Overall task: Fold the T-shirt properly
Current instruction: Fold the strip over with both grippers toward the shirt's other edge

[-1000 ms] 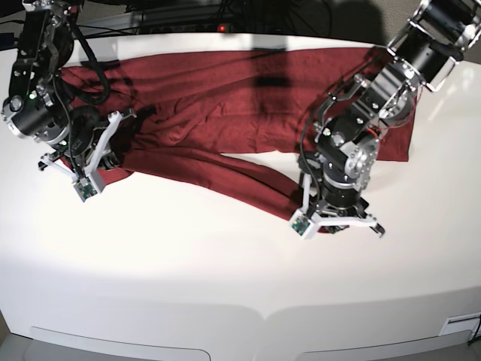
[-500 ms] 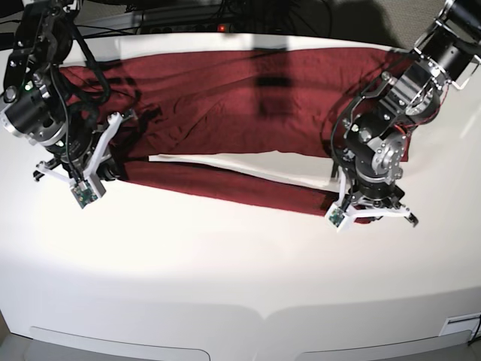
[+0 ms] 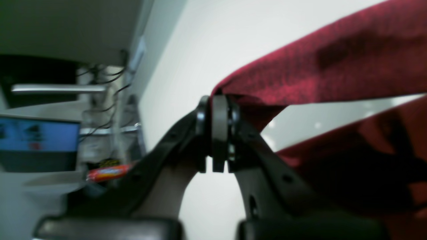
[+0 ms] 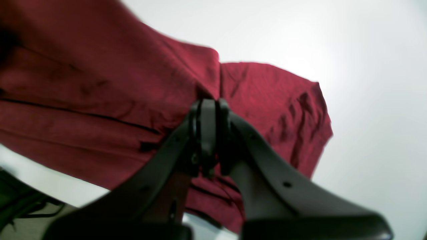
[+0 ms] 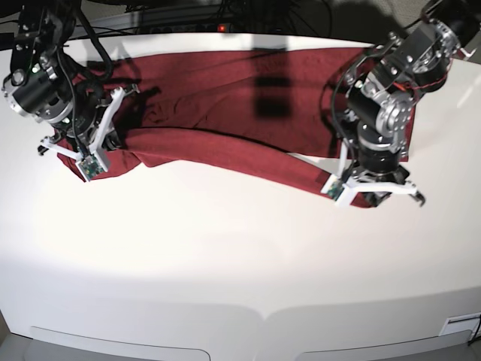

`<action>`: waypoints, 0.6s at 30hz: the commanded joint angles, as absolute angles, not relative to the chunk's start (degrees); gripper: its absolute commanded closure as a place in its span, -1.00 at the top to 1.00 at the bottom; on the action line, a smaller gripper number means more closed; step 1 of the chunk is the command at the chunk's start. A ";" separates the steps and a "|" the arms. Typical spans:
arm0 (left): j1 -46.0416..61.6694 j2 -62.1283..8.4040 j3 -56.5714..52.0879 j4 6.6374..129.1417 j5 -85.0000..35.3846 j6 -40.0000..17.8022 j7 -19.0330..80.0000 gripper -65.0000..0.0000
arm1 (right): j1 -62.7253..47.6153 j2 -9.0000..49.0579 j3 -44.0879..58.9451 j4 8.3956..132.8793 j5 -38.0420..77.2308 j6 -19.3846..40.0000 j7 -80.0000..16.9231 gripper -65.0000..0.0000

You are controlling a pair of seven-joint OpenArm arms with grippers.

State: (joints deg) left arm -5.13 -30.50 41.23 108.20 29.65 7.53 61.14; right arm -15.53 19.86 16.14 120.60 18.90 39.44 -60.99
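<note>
Both jaws pinch the T-shirt (image 5: 225, 113) (one edge each), stretched between them.

Soft cloth on a glossy worktop

The dark red, thin, wrinkly cloth T-shirt (image 5: 225, 113) looks matt and finely napped; the smooth white worktop (image 5: 225, 256) shines faintly; each black plastic hand (image 3: 217, 133) (image 4: 208, 133) has a dull sheen.

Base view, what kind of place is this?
Probably a robotics lab bench: a smooth white rounded table, two robot arms working a dark red thin fabric T-shirt, and cables with electronics behind.
</note>
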 commanded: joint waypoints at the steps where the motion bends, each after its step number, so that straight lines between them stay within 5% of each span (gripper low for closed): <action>1: -5.17 -31.68 40.75 110.04 31.53 8.29 61.54 -1.00 | -15.31 20.64 16.56 121.67 18.48 39.44 -60.05 -1.00; 18: 9.19 -34.48 35.27 117.93 34.37 8.43 63.90 -1.00 | -21.39 22.48 16.56 125.45 16.40 40.00 -60.05 -1.00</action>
State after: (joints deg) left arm 9.56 -33.80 35.62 116.77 32.60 7.55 63.51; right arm -21.67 21.69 16.14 124.33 16.82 39.97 -60.77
